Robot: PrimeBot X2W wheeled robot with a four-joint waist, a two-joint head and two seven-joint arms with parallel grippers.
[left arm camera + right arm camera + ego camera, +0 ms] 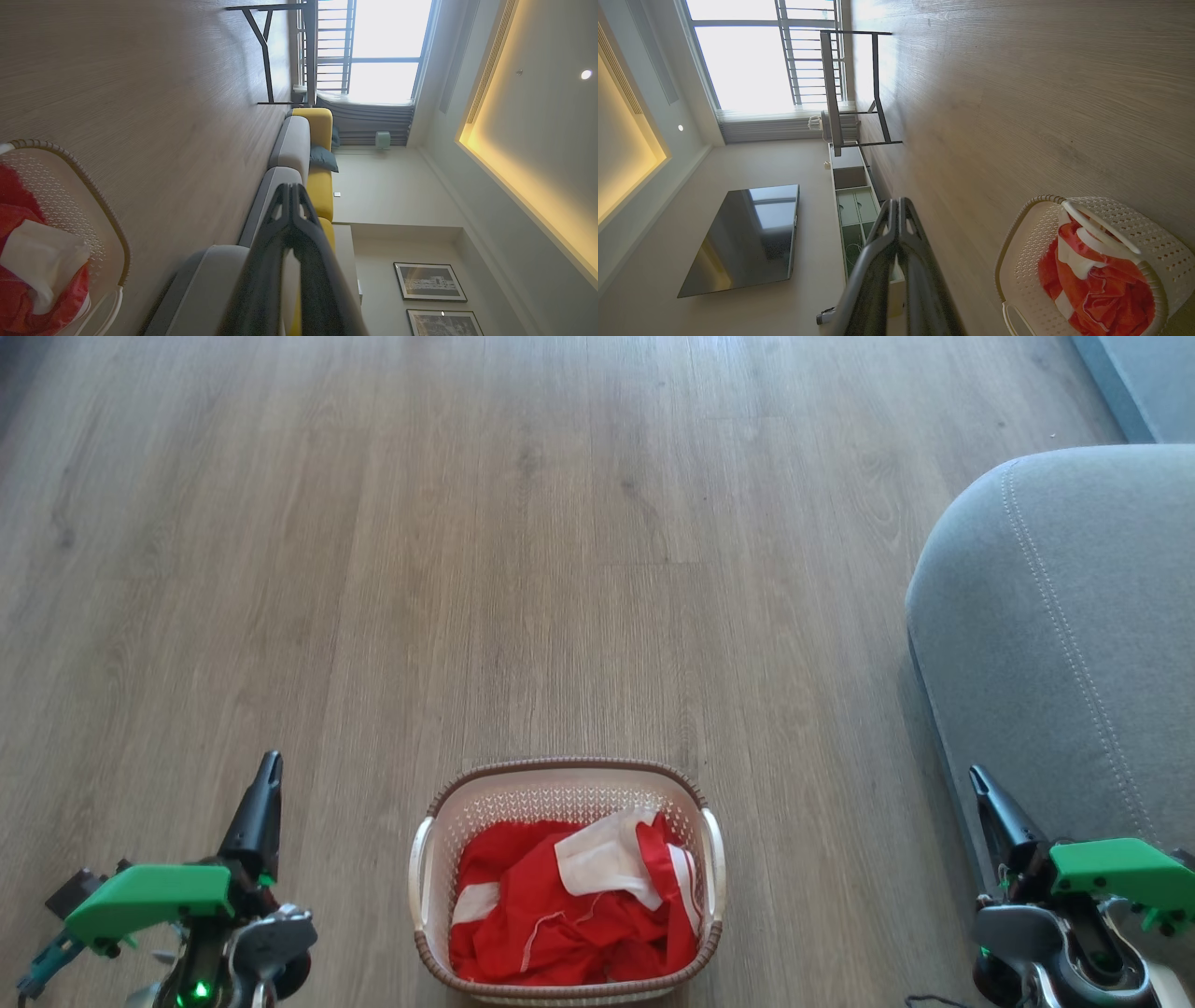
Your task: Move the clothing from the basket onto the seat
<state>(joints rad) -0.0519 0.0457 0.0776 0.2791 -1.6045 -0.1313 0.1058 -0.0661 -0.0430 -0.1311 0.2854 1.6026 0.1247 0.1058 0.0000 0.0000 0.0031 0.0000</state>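
L gripper point(271, 763) + R gripper point(977, 777) low, either side of basket point(560, 767); both pinched tight, empty. Clothing point(569, 919) heaped in basket on floor point(560, 569); seat point(1074, 644) at right, nothing on it yet. Risks: thin fold slips from pinch; tangled heap drags light basket up; trailing hem snags rim.

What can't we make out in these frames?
Head view: the clothing is bunched, so its top folds hide the garment count and whatever lies below.
Head view: the clothing covers the floor of the basket.
Head view: the right edge cuts off the seat, so its extent is unknown.
Left wrist view: the left edge cuts off the basket.
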